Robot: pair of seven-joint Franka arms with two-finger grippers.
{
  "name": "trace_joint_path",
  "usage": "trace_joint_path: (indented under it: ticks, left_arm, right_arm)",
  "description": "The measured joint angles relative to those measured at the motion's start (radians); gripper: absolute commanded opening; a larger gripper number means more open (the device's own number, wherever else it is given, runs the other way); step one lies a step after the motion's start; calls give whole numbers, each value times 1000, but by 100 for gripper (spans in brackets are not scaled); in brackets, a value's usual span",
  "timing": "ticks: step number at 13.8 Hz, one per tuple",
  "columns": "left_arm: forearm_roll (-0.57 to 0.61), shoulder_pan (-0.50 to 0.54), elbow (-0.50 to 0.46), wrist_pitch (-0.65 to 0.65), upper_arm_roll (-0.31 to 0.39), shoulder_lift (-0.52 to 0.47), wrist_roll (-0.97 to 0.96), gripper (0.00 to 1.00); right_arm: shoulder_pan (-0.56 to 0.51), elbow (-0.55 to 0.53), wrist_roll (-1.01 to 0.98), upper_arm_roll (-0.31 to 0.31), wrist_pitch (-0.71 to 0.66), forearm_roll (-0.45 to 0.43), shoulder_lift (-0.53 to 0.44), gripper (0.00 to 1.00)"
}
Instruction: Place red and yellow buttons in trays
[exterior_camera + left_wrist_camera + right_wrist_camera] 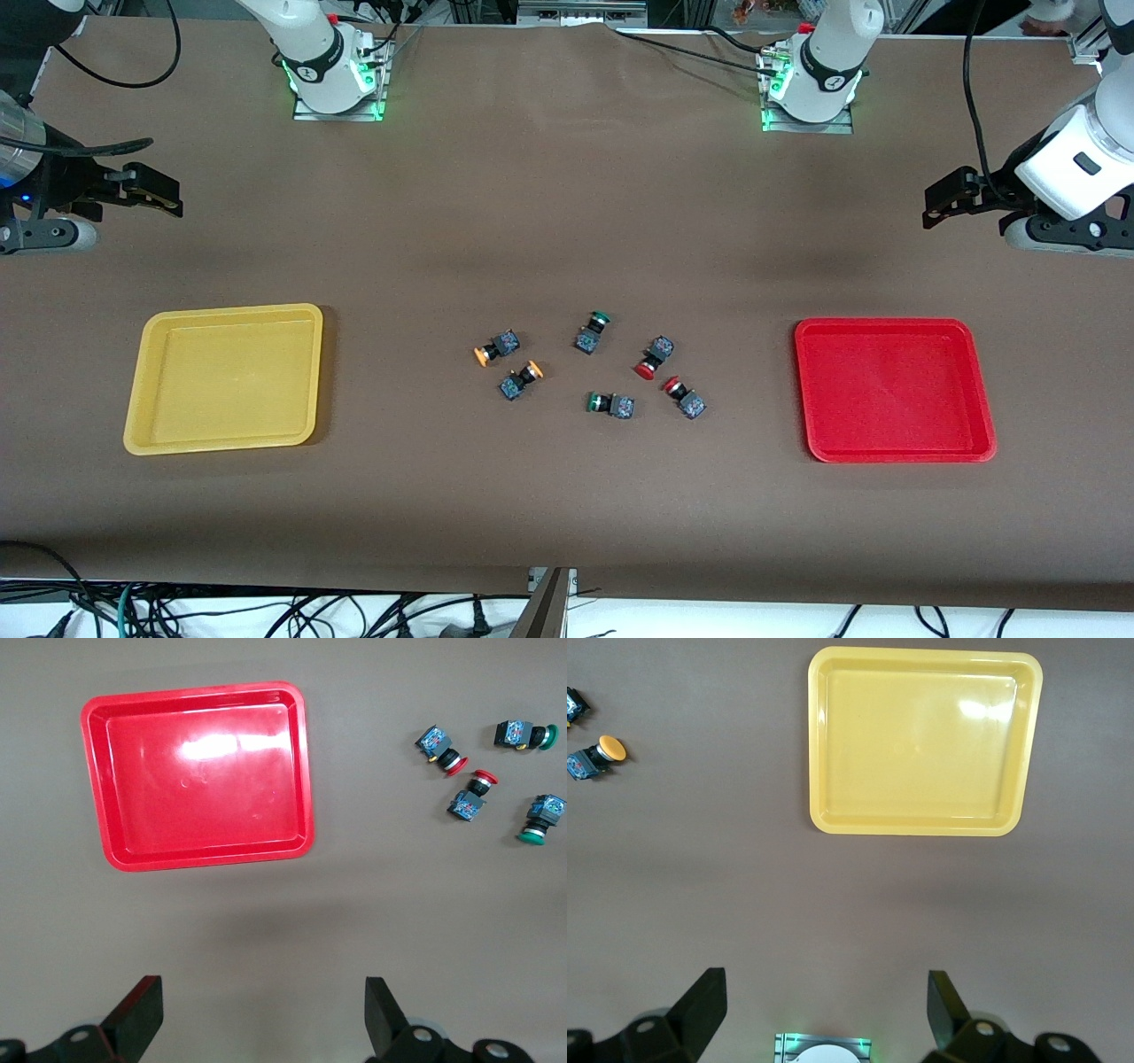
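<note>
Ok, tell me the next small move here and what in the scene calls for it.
Probably bring the left pincer, open and over bare table, down over the red button closest to the red tray. Both trays hold nothing, all six buttons lie clustered mid-table, and the red ones lie toward that arm's end. The right pincer waits open near the yellow tray.

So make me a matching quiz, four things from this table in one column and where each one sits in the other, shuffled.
Things:
1. yellow tray
2. red tray
3. green buttons
4. left gripper

Places:
A. toward the left arm's end of the table
B. mid-table, among the red and orange-capped buttons
C. up over bare table, open, arm waiting
D. toward the right arm's end of the table

Pairs: 1-D, 2-A, 3-B, 4-C
</note>
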Motion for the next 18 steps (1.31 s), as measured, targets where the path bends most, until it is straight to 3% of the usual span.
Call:
trace_joint_path:
  ticks: [6, 13, 15, 18]
  left_arm:
    - [0, 0, -28, 39, 0, 6, 0, 100]
    - [0, -17, -144, 201, -20, 20, -8, 100]
    - [0, -21, -192, 290, -55, 30, -49, 100]
    - [0, -30, -236, 394, -163, 71, -193, 100]
  right_arm:
    - [0, 0, 0, 0, 34, 35, 13, 100]
    - [0, 0, 0, 0, 53, 37, 55, 100]
    - [1, 0, 0, 0, 59, 28, 79, 100]
    - [2, 0, 0, 2, 86, 21, 120, 100]
